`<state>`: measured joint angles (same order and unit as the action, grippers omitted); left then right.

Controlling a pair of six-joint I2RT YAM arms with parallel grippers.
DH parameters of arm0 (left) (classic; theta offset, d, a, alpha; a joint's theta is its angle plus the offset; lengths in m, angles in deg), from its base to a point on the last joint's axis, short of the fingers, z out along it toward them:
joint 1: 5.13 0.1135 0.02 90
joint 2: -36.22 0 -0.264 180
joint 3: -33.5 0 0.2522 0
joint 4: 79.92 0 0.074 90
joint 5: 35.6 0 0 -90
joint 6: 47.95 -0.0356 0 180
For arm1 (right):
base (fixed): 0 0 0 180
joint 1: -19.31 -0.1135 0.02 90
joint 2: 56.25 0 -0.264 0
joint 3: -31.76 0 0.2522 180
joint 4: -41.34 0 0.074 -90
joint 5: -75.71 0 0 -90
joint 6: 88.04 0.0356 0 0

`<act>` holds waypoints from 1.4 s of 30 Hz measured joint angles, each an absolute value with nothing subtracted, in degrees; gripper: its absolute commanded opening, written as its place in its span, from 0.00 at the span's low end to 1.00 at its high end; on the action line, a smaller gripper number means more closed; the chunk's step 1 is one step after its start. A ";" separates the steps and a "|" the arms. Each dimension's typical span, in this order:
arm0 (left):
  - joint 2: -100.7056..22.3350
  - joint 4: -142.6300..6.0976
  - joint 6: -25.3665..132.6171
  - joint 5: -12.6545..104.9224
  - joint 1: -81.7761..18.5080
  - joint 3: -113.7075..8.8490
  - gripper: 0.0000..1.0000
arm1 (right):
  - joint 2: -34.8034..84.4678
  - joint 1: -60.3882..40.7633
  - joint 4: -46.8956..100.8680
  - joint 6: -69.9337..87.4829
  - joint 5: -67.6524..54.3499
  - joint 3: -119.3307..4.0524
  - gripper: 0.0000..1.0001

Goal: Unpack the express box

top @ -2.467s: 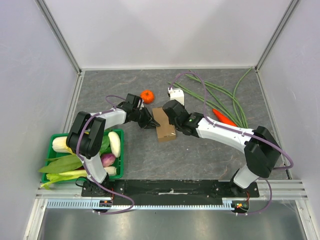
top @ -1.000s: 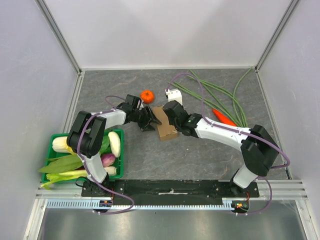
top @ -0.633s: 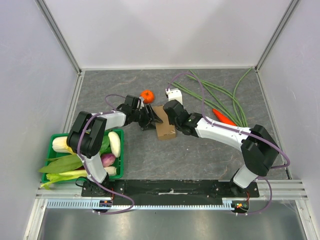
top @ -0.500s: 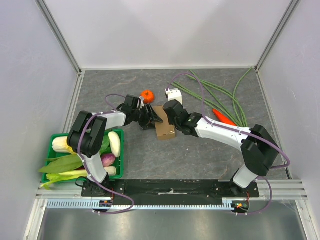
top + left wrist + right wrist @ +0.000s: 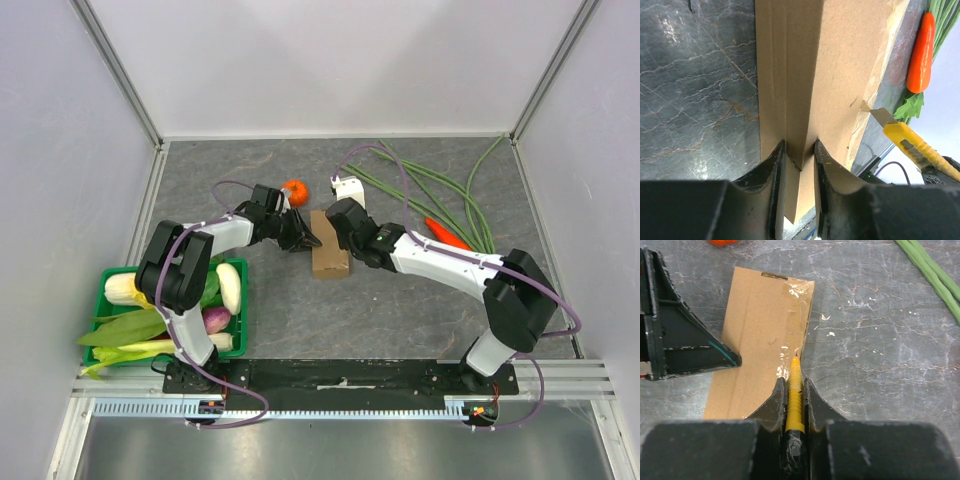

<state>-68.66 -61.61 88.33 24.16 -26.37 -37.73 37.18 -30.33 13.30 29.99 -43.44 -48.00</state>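
The express box (image 5: 329, 258) is a flat brown carton lying mid-table. It also shows in the left wrist view (image 5: 840, 65) and the right wrist view (image 5: 760, 335). My left gripper (image 5: 305, 238) is at its left edge, closing on a cardboard edge or flap (image 5: 799, 155). My right gripper (image 5: 337, 224) is at the box's right edge, shut on a yellow utility knife (image 5: 795, 375). The blade tip touches the clear tape along that edge. The knife also shows in the left wrist view (image 5: 910, 145). The box's lid is shut.
A tangerine (image 5: 293, 191) lies just beyond the box. Long green beans (image 5: 440, 190) and a carrot (image 5: 448, 236) lie at the right. A small white camera (image 5: 349, 187) sits on the right gripper. A green crate (image 5: 236, 320) of vegetables stands at the near left.
My left gripper's fingers have opened slightly on the box's left edge. The box has turned slightly straighter. My right gripper with the knife has hardly moved.
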 measured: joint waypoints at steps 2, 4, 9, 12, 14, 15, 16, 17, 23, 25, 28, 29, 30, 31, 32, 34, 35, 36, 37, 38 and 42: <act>-68.64 -60.88 87.67 24.24 -26.39 -38.21 0.25 | 37.16 -30.33 12.27 29.95 -43.77 -48.44 0.00; -68.62 -60.43 87.10 24.40 -26.48 -38.45 0.25 | 37.14 -30.36 11.40 29.93 -43.85 -49.01 0.00; -68.62 -60.25 86.89 24.66 -26.54 -38.50 0.24 | 36.79 -30.75 10.85 30.52 -43.66 -49.82 0.00; -68.62 -60.23 86.89 24.77 -26.63 -38.50 0.23 | 36.30 -30.95 10.78 30.93 -43.68 -49.82 0.00; -68.59 -60.23 86.89 24.86 -26.65 -38.50 0.23 | 36.20 -31.01 10.76 31.11 -43.74 -49.82 0.00; -68.57 -60.23 86.89 24.88 -26.65 -38.50 0.23 | 36.17 -31.01 10.76 31.19 -43.88 -49.82 0.00; -68.57 -60.21 86.89 24.90 -26.65 -38.50 0.23 | 36.15 -31.01 10.76 31.37 -44.03 -49.82 0.00; -68.55 -60.21 86.89 24.94 -26.70 -38.50 0.23 | 36.15 -30.99 10.76 31.52 -44.33 -49.82 0.00; -68.40 -60.05 86.91 25.45 -26.87 -38.50 0.23 | 35.89 -30.99 10.52 32.90 -47.22 -49.82 0.00; -68.40 -60.05 86.91 25.47 -26.87 -38.50 0.23 | 35.87 -30.95 10.30 33.34 -47.74 -49.82 0.00; -68.40 -60.05 86.93 25.47 -26.89 -38.50 0.23 | 35.87 -30.79 9.95 34.04 -47.83 -49.82 0.00; -68.40 -60.05 86.93 25.49 -26.92 -38.50 0.23 | 35.87 -30.71 9.87 34.36 -47.83 -49.82 0.00; -68.40 -60.05 86.91 25.51 -26.92 -38.50 0.24 | 35.87 -30.64 9.80 34.60 -47.81 -49.82 0.00; -68.40 -60.05 86.91 25.51 -26.92 -38.50 0.23 | 35.87 -30.55 9.74 34.89 -47.79 -49.82 0.00; -68.40 -60.05 86.93 25.51 -26.92 -38.50 0.23 | 35.87 -30.51 9.71 35.06 -47.79 -49.82 0.00; -68.40 -60.03 86.91 25.51 -26.92 -38.50 0.23 | 35.89 -30.29 9.63 35.41 -47.79 -49.82 0.00; -68.40 -60.03 86.93 25.51 -26.92 -38.50 0.23 | 35.89 -30.27 9.60 35.50 -47.79 -49.82 0.00; -68.40 -60.05 86.93 25.51 -26.92 -38.50 0.23 | 35.89 -30.14 9.52 35.63 -47.79 -49.82 0.00; -68.40 -60.05 86.93 25.51 -26.92 -38.50 0.23 | 35.89 -30.01 9.47 35.67 -47.79 -49.82 0.00; -68.40 -60.05 86.93 25.51 -26.92 -38.50 0.23 | 35.95 -29.94 9.45 35.85 -47.79 -49.82 0.00; -68.40 -60.05 86.93 25.51 -26.92 -38.50 0.23 | 36.20 -29.57 9.41 36.29 -47.55 -49.82 0.00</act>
<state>-68.40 -60.05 86.93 25.51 -26.92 -38.50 36.20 -29.57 9.41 36.29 -47.55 -49.82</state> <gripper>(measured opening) 0.283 0.134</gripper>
